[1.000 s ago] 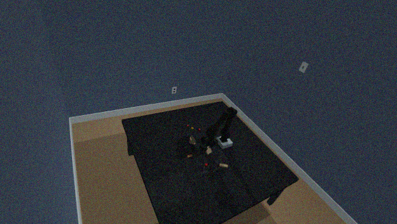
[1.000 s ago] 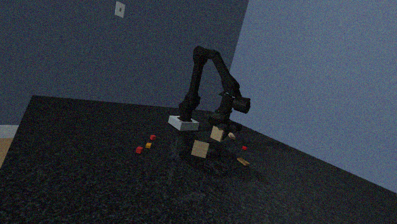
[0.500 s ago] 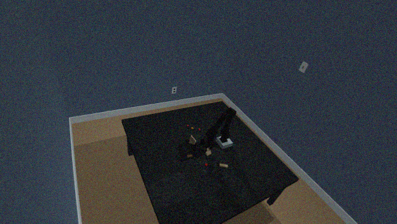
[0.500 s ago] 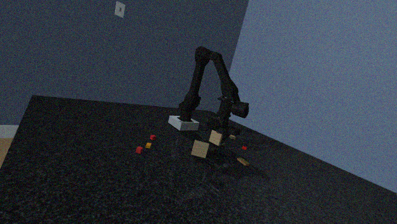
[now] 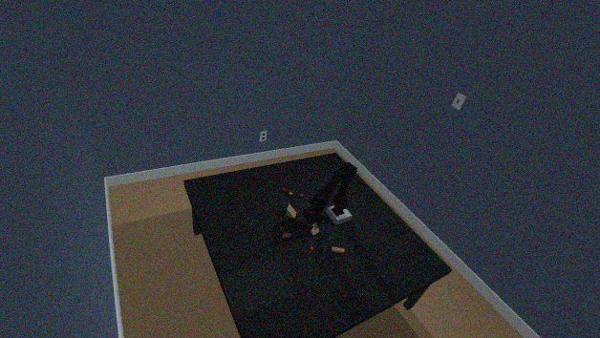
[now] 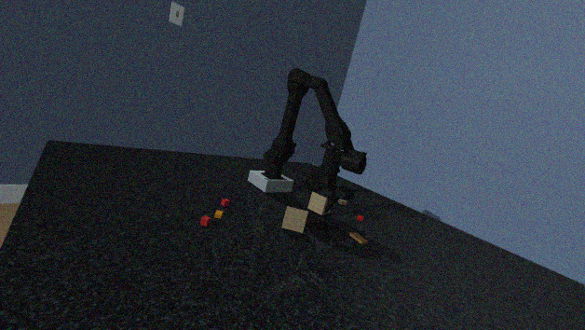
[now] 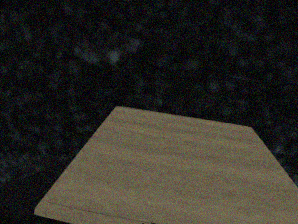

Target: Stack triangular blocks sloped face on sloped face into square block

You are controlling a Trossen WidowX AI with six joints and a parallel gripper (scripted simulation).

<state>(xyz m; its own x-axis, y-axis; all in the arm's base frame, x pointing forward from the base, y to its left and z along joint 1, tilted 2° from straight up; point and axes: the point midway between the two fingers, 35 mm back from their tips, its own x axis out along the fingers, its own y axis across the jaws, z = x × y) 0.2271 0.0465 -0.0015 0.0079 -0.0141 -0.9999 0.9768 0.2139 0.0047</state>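
Note:
One tan triangular block [image 5: 291, 211] [image 6: 294, 219] stands on the table by itself, a square-looking face toward the exterior camera. My gripper [image 5: 314, 227] [image 6: 321, 200] points down and is shut on the other tan triangular block [image 5: 314, 231] [image 6: 317, 204] [image 7: 170, 170], beside the first with a gap between them. The block in my gripper looks a little tilted in the exterior view. Its broad face fills the lower part of the wrist view. The fingertips are dark and mostly hidden, and whether this block touches the table I cannot tell.
Two red cubes [image 6: 225, 202] [image 6: 205, 221] and an orange cube [image 5: 290, 193] [image 6: 218, 214] lie to one side. Another red cube [image 5: 311, 248] [image 6: 360, 217], a brown flat block [image 5: 287, 235] [image 6: 358, 238] and a small tan block [image 5: 338, 249] [image 6: 343, 201] lie on the other side.

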